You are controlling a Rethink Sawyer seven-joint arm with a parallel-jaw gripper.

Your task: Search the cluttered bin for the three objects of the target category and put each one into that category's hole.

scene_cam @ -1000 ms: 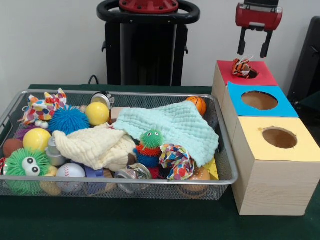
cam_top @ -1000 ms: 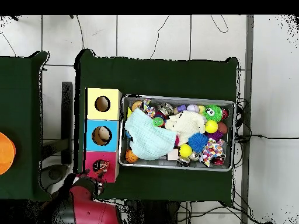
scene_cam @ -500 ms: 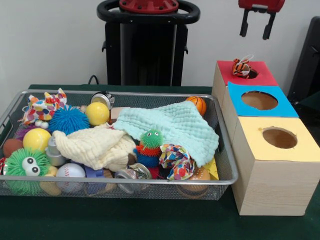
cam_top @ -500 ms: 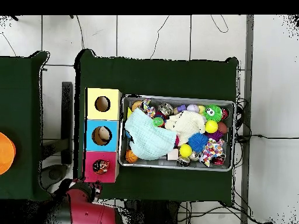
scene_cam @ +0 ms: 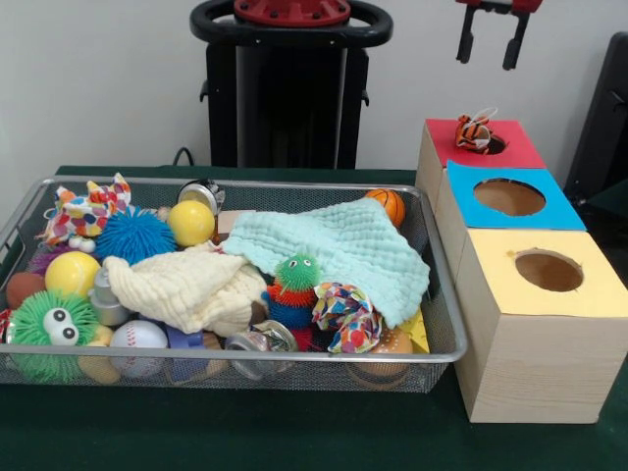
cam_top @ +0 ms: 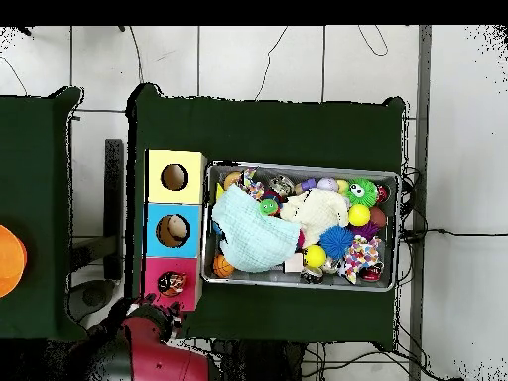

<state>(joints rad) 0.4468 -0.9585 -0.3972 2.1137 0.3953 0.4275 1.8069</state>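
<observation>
The wire-mesh bin (scene_cam: 446,345) (cam_top: 302,284) holds many toys under a mint cloth (scene_cam: 343,245) and a cream cloth (scene_cam: 186,285). The red-topped box (scene_cam: 510,145) (cam_top: 154,283) stands at the far right in the front view. An orange striped plush toy (scene_cam: 475,132) (cam_top: 172,284) sits in its hole, sticking out. My gripper (scene_cam: 487,44) hangs high above and a little left of that box, open and empty. In the overhead view its red body (cam_top: 149,347) is below the red box.
A blue-topped box (scene_cam: 505,196) and a yellow-topped box (scene_cam: 545,270) stand in line before the red one. In the bin lie spiky balls, yellow balls, a small basketball (scene_cam: 388,204) and patterned cloth toys. The robot's black pedestal (scene_cam: 289,88) stands behind.
My gripper rose away from the red box and shifted slightly left, empty. The striped plush toy stays in the red box's hole.
</observation>
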